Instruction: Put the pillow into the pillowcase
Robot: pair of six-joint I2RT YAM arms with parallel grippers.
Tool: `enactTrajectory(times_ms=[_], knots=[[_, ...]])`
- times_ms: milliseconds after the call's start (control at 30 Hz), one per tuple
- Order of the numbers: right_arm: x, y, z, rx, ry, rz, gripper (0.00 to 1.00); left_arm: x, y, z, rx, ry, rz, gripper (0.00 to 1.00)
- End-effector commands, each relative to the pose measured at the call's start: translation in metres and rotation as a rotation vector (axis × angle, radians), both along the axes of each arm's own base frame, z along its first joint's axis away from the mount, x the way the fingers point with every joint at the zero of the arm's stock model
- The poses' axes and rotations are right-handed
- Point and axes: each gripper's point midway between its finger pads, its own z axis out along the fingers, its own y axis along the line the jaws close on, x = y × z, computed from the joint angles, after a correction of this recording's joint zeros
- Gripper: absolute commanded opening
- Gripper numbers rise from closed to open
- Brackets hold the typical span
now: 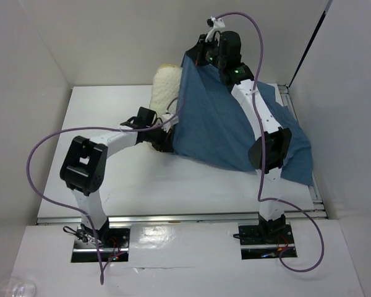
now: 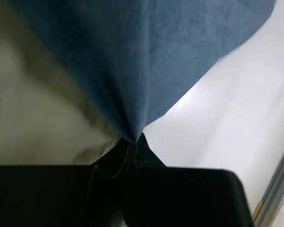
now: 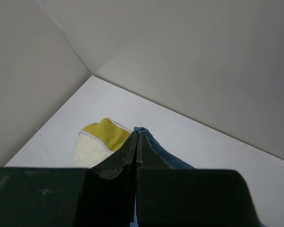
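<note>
The dusty-blue pillowcase [image 1: 222, 127] hangs stretched between both grippers over the table's right half. My right gripper [image 1: 205, 57] is raised at the back and is shut on the pillowcase's top corner [image 3: 143, 131]. My left gripper [image 1: 167, 127] is low at the pillowcase's left edge and is shut on a fold of the blue cloth [image 2: 132, 135]. The cream-yellow pillow [image 1: 162, 93] sticks out left of the pillowcase, its far end with a yellow band [image 3: 106, 134] showing in the right wrist view; its cream fabric [image 2: 33, 118] lies beside the left jaws. The rest of the pillow is hidden under the cloth.
White walls enclose the table on the left, back and right. A metal rail [image 1: 173, 218] runs along the table's near edge. Purple cables [image 1: 40, 154] loop from both arms. The pillowcase's lower right part [image 1: 297, 154] drapes near the table's right edge.
</note>
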Motion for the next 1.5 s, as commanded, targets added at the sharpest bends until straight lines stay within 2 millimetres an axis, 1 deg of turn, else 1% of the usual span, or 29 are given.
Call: enactTrajectory(times_ms=[0, 67, 167, 233, 267, 300, 333, 400, 433, 500, 533, 600, 633, 667, 700, 733, 800, 833, 933, 967, 1033, 1067, 1167, 1200, 1233, 1300, 1333, 1367, 1467], knots=[[-0.008, -0.030, 0.094, 0.078, -0.251, -0.039, 0.00, 0.021, 0.045, 0.039, 0.083, -0.162, 0.147, 0.00], [-0.007, -0.037, 0.095, 0.076, -0.250, -0.051, 0.00, 0.027, 0.061, 0.055, 0.106, -0.206, 0.202, 0.00], [-0.009, -0.051, 0.103, 0.078, -0.263, -0.071, 0.00, 0.045, 0.095, 0.095, 0.151, -0.306, 0.329, 0.00], [-0.014, -0.058, 0.113, 0.081, -0.276, -0.080, 0.00, 0.062, 0.123, 0.132, 0.187, -0.401, 0.439, 0.00], [-0.012, -0.058, 0.108, 0.079, -0.271, -0.080, 0.00, 0.067, 0.132, 0.144, 0.198, -0.433, 0.477, 0.00], [-0.019, -0.059, 0.120, 0.087, -0.297, -0.080, 0.00, 0.072, 0.146, 0.156, 0.209, -0.451, 0.519, 0.00], [-0.023, -0.060, 0.123, 0.097, -0.291, -0.079, 0.00, 0.080, 0.153, 0.179, 0.204, -0.494, 0.549, 0.00], [-0.026, -0.066, 0.133, 0.111, -0.307, -0.086, 0.00, 0.087, 0.166, 0.206, 0.219, -0.551, 0.611, 0.00], [-0.031, -0.066, 0.141, 0.124, -0.323, -0.076, 0.00, 0.092, 0.174, 0.238, 0.205, -0.616, 0.651, 0.00], [-0.032, -0.065, 0.144, 0.135, -0.329, -0.074, 0.00, 0.098, 0.184, 0.269, 0.222, -0.692, 0.696, 0.00], [-0.041, -0.068, 0.163, 0.148, -0.373, -0.073, 0.00, 0.100, 0.190, 0.308, 0.212, -0.776, 0.733, 0.00], [-0.047, -0.069, 0.176, 0.158, -0.407, -0.072, 0.00, 0.106, 0.195, 0.329, 0.233, -0.797, 0.753, 0.00], [-0.054, -0.077, 0.193, 0.169, -0.453, -0.082, 0.00, 0.106, 0.197, 0.347, 0.235, -0.830, 0.760, 0.00], [-0.065, -0.080, 0.210, 0.181, -0.494, -0.081, 0.00, 0.101, 0.200, 0.390, 0.204, -0.911, 0.783, 0.00], [-0.067, -0.087, 0.216, 0.169, -0.515, -0.095, 0.00, 0.095, 0.202, 0.412, 0.200, -0.954, 0.782, 0.00], [-0.086, -0.092, 0.240, 0.171, -0.586, -0.098, 0.00, 0.089, 0.203, 0.441, 0.180, -1.013, 0.790, 0.00], [-0.097, -0.096, 0.247, 0.115, -0.637, -0.104, 0.00, 0.076, 0.206, 0.470, 0.186, -1.090, 0.795, 0.00], [-0.108, -0.097, 0.247, 0.089, -0.643, -0.099, 0.00, 0.061, 0.204, 0.492, 0.159, -1.150, 0.802, 0.00], [-0.115, -0.099, 0.225, -0.020, -0.638, -0.093, 0.00, 0.034, 0.193, 0.512, 0.118, -1.222, 0.776, 0.00], [-0.119, -0.100, 0.207, -0.045, -0.597, -0.091, 0.00, 0.013, 0.188, 0.520, 0.073, -1.263, 0.745, 0.00], [-0.116, -0.101, 0.178, -0.107, -0.535, -0.089, 0.00, -0.010, 0.171, 0.521, -0.002, -1.291, 0.686, 0.00], [-0.110, -0.109, 0.152, -0.126, -0.465, -0.114, 0.00, -0.017, 0.167, 0.504, -0.002, -1.273, 0.660, 0.00], [-0.092, -0.116, 0.100, -0.148, -0.346, -0.124, 0.00, 0.002, 0.156, 0.445, 0.031, -1.062, 0.629, 0.00], [-0.090, -0.118, 0.105, -0.133, -0.350, -0.116, 0.00, 0.009, 0.152, 0.428, 0.057, -1.013, 0.610, 0.00], [-0.089, -0.123, 0.140, -0.108, -0.418, -0.133, 0.00, 0.012, 0.155, 0.440, 0.046, -1.047, 0.635, 0.00], [-0.103, -0.134, 0.192, -0.052, -0.510, -0.171, 0.00, 0.001, 0.166, 0.488, 0.016, -1.165, 0.692, 0.00], [-0.110, -0.139, 0.213, -0.038, -0.554, -0.172, 0.00, 0.004, 0.164, 0.500, 0.005, -1.181, 0.703, 0.00], [-0.136, -0.142, 0.256, -0.009, -0.676, -0.180, 0.00, -0.017, 0.171, 0.548, -0.052, -1.268, 0.737, 0.00], [-0.173, -0.154, 0.300, 0.039, -0.826, -0.225, 0.00, -0.031, 0.180, 0.585, -0.086, -1.346, 0.781, 0.00]])
